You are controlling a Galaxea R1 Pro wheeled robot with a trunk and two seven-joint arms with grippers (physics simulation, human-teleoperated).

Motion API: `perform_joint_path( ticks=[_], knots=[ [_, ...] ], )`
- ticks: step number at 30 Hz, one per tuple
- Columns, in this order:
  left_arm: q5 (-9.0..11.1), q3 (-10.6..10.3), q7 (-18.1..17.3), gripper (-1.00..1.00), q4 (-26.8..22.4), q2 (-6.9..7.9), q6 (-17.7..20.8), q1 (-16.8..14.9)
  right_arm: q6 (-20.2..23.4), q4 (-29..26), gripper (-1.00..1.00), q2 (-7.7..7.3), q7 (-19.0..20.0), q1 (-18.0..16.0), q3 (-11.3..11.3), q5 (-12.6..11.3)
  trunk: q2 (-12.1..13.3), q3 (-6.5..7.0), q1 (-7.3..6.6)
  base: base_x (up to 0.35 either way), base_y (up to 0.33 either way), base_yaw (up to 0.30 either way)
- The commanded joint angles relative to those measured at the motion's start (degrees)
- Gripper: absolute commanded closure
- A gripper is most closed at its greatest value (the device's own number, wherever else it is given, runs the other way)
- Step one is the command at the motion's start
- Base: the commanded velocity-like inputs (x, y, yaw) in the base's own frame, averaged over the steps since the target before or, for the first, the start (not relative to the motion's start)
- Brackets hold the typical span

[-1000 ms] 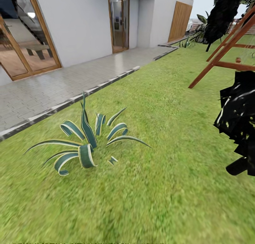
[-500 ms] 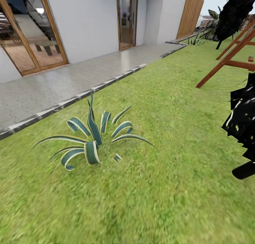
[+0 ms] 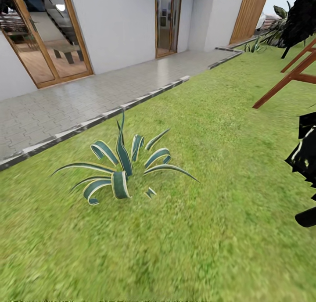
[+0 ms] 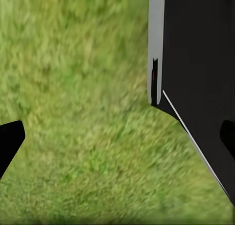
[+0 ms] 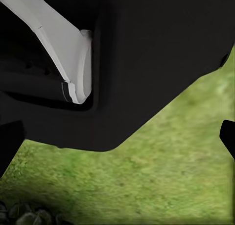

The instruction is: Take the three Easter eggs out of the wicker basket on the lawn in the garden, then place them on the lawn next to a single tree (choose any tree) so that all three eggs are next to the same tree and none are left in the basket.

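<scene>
The Easter eggs and the wicker basket are out of view, but a dark tree is in view at the top right of the head view. The lawn (image 3: 210, 170) spreads as mottled green grass across the head view. In the left wrist view my left gripper (image 4: 117, 141) is open over bare grass, with a dark fingertip (image 4: 10, 144) at each side edge and nothing between them. My right gripper (image 5: 117, 141) is open too, its fingertips (image 5: 10, 141) wide apart, with part of my black and white body behind it and grass (image 5: 161, 176) beyond.
A spiky striped green plant (image 3: 123, 170) grows in the grass ahead to the left. A paved patio (image 3: 66, 104) and the house wall with glass doors (image 3: 166, 21) lie behind. At right are a red-brown wooden frame (image 3: 289, 76) and a black bushy mass (image 3: 305, 157).
The whole head picture has slid to the right, so the camera has turned left. The plant, patio and frame keep their places on the ground.
</scene>
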Motion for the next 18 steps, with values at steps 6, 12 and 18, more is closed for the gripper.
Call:
perform_joint_path(
  ticks=[6,12,18],
  knots=[
    [-0.03,-0.13,-0.01,-1.0,-0.01,0.0,-0.2,-0.03,-0.11,-0.04,-1.0,-0.01,0.03,0.03,0.21,0.07,2.39,0.52,-1.32,0.0,0.0,0.128],
    [-0.03,-0.18,-0.03,-1.0,-0.02,0.0,-0.2,-0.03,-0.11,-0.04,-1.0,-0.01,0.03,0.03,0.25,0.07,4.8,1.07,-2.64,0.0,0.0,0.128],
    [-0.05,-0.46,-0.04,-1.0,-0.03,0.0,-0.2,-0.03,-0.11,-0.04,-1.0,-0.01,0.03,0.03,0.43,0.07,7.2,1.62,-3.95,0.0,0.0,0.128]
  ],
)
